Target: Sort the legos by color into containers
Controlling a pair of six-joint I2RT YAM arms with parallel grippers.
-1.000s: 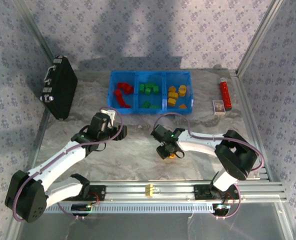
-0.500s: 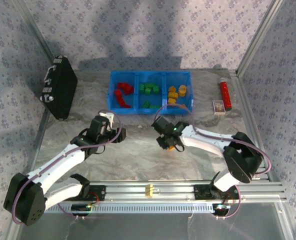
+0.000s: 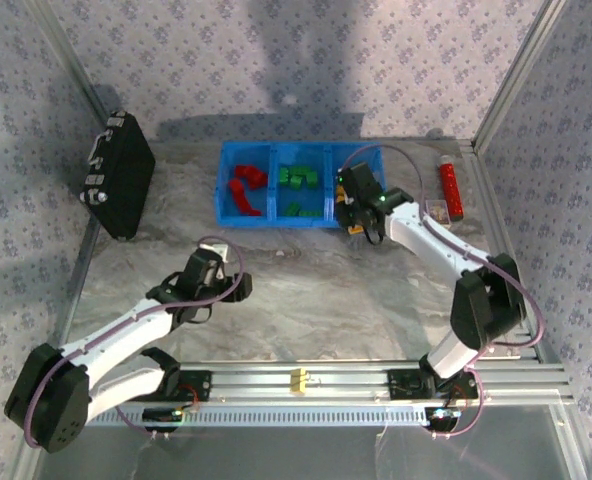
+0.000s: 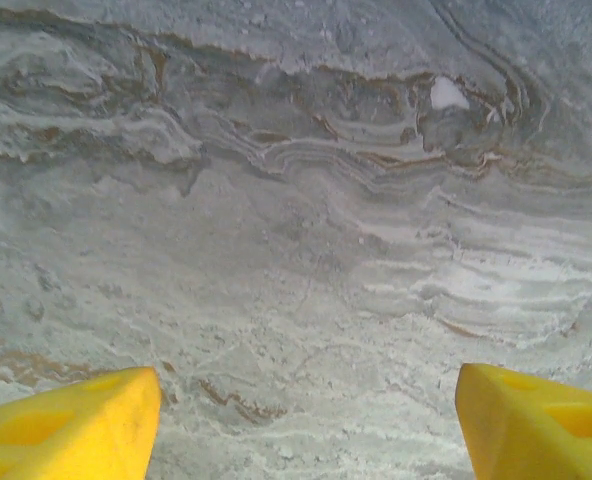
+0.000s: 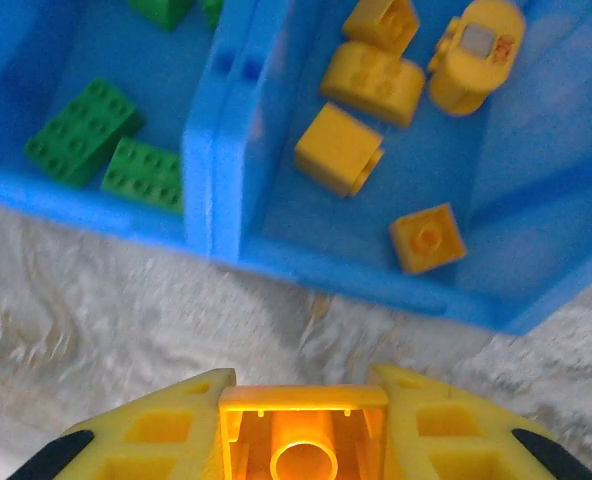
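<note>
My right gripper [image 3: 361, 222] is shut on an orange lego [image 5: 303, 432], hollow underside toward the wrist camera. It hangs just before the front wall of the blue bin [image 3: 276, 224], by the right container. That container [image 5: 521, 150] holds several yellow and orange legos [image 5: 351, 150]. Green legos [image 5: 81, 130] lie in the middle container and red legos [image 3: 244, 190] in the left one. My left gripper [image 3: 238, 285] hovers over bare table left of centre. It is open, yellow fingertips [image 4: 86, 425] wide apart with nothing between them.
A black hard case [image 3: 119, 187] stands at the back left. A red cylinder tube [image 3: 448, 187] and a small card [image 3: 436, 212] lie right of the bin. An aluminium rail [image 3: 306, 380] runs along the near edge; metal frame posts rise at both sides.
My right gripper closed on the orange lego at mid-table and carried it back to the bin's right container. The left arm drew back a little toward the near side.
</note>
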